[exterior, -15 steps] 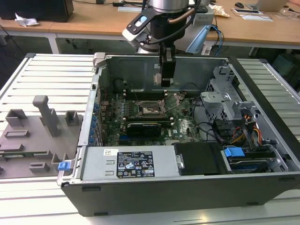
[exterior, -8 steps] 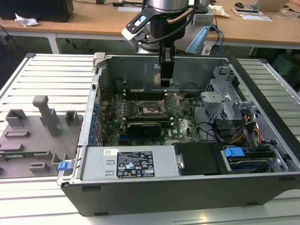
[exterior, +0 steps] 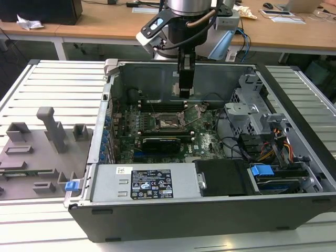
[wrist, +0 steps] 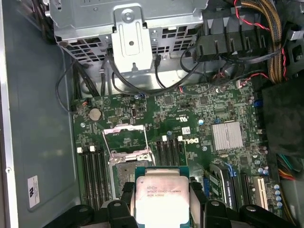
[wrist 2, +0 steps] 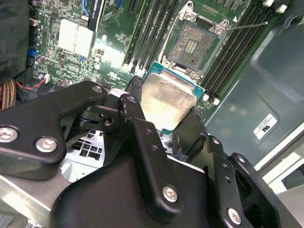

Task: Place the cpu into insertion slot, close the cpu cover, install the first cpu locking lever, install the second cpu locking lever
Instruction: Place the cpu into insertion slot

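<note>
My fingers are pinching the cpu by two opposite edges. Its pale metal top faces up, and in the second wrist view it looks slightly tilted. I am on the first step, with the chip in my grip and not yet seated.

In the exterior view I hang inside the open computer case, above the motherboard and close to the case's rear wall, touching nothing.

The insertion slot lies bare, its pin field showing. It is close by in both wrist views, but the cpu is not squarely over it. The cpu cover is swung open on the far side of the slot from me. One thin locking lever stands free beside the memory slots.

As I judge it, placing the chip calls for:
- centring it over the slot
- levelling it
- matching its corners to the frame
- lowering it straight, with no sideways slide, since the pins look easy to bend

The open cover and the lever seem to leave the way clear, though I cannot tell how much room my fingers have beside the slot's frame.
</note>
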